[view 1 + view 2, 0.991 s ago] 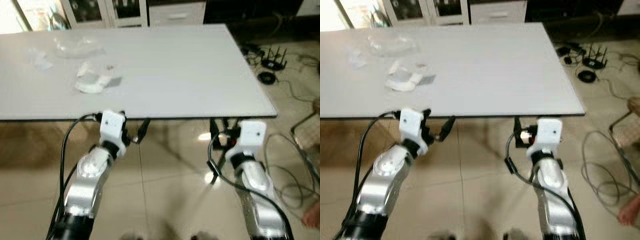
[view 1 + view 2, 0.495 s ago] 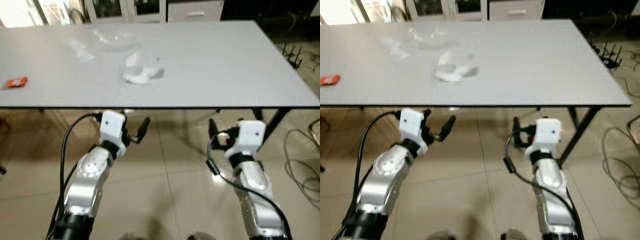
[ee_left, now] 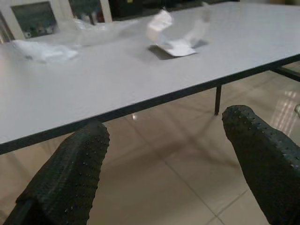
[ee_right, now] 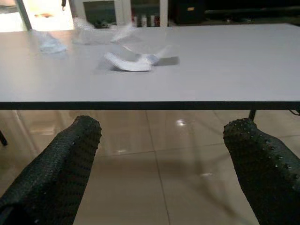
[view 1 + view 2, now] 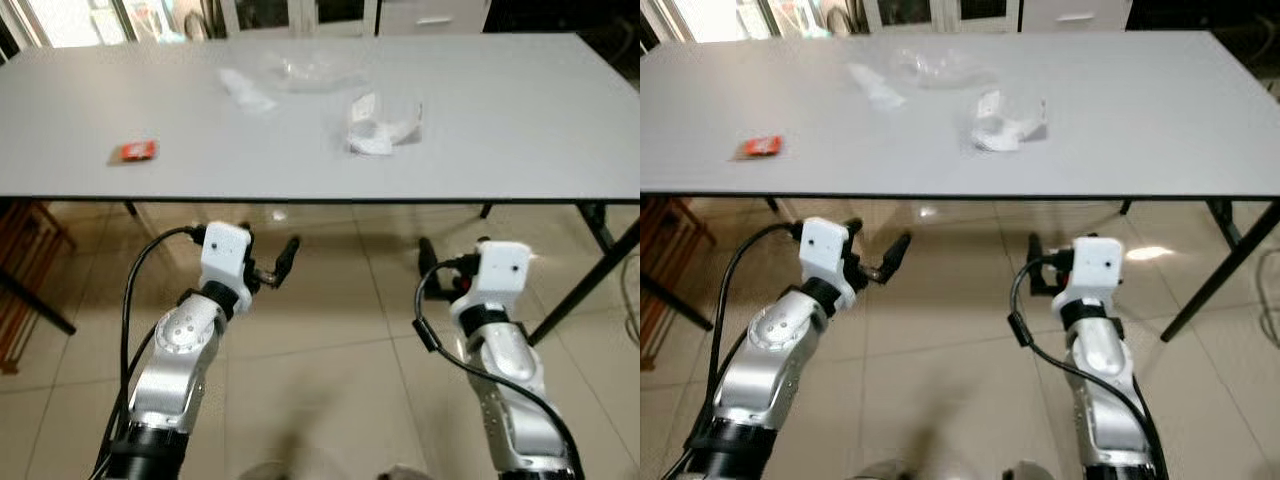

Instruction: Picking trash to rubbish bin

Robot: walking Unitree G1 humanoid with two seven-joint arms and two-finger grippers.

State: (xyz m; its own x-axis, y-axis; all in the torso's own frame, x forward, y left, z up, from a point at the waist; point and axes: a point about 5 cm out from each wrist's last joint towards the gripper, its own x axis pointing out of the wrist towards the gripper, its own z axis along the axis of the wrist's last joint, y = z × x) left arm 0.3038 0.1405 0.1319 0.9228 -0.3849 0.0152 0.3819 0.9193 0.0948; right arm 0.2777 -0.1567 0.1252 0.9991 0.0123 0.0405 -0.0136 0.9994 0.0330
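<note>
Farthest out to the left of the left hand (image 5: 268, 268), well up on the bench (image 5: 520, 150), lies a small red wrapper (image 5: 133, 151); it looks flat and weightless, likely slick, so it would probably need a pinch at a lifted edge rather than a press from above. Ahead of that hand and far back sit a crumpled white scrap (image 5: 246, 90) and a clear plastic film (image 5: 313, 72), both thin and soft by the look of them, apt to crush or slide, and best gathered at a fold. Between the two hands, forward and above them, the white crumpled packaging (image 5: 380, 132) stands partly curled up; it seems light and springy, and its raised flap offers the easiest hold. The left hand is in front of the bench's near edge, higher than its top, with its fingers spread and nothing between them; the right hand (image 5: 440, 268) is likewise spread and empty, in front of the edge and above its height. That dark front edge (image 3: 164, 99) is the thing to clear: both hands are already above it and can reach in over it. The tiled floor (image 5: 330, 360) beneath is open, with bench legs (image 5: 590, 270) out to the right of the right hand.
</note>
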